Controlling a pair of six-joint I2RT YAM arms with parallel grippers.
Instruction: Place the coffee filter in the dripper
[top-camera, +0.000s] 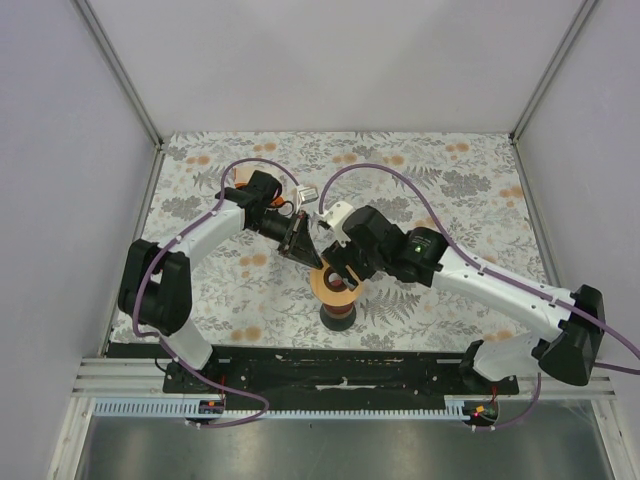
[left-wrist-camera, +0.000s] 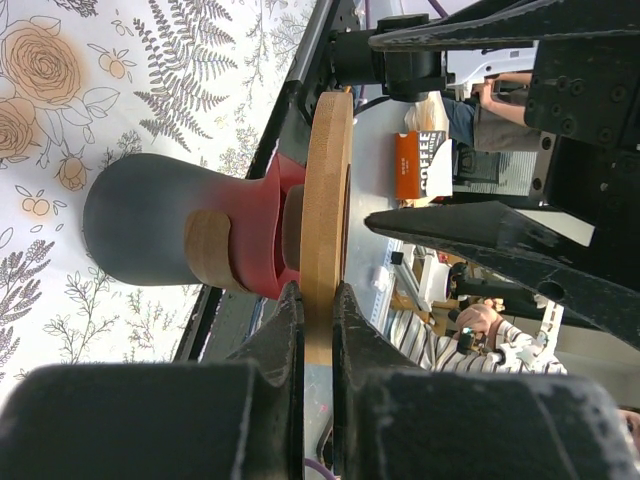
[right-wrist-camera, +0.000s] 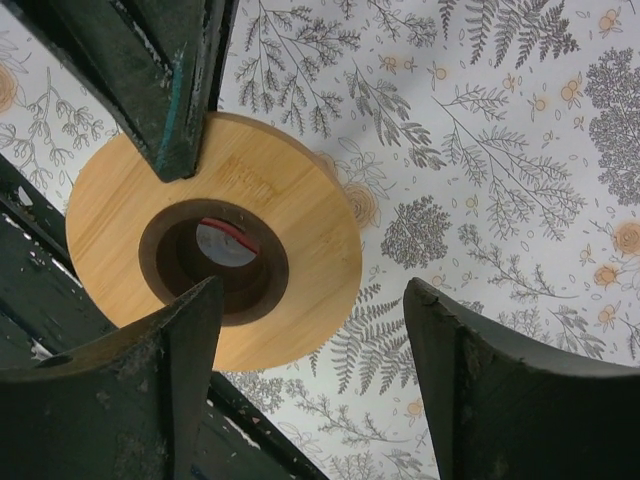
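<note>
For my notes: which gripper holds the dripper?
The left gripper: it is shut on the rim of the dripper, while the right gripper is open above it.

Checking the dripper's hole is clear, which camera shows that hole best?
The right wrist view: it looks straight down onto the dripper, its hole in plain sight. The left wrist view shows only the rim edge-on; the top external view shows it small and partly covered.

Left arm (top-camera: 205, 238) angled from lower left toward frame centre, left claw (left-wrist-camera: 318, 300) pinched shut on the dripper (left-wrist-camera: 328, 180) rim, right arm (top-camera: 500, 285) stretched in from lower right, right claw (right-wrist-camera: 312, 300) pointing down, jaws spread, gripping nothing, both claws close together at centre
</note>
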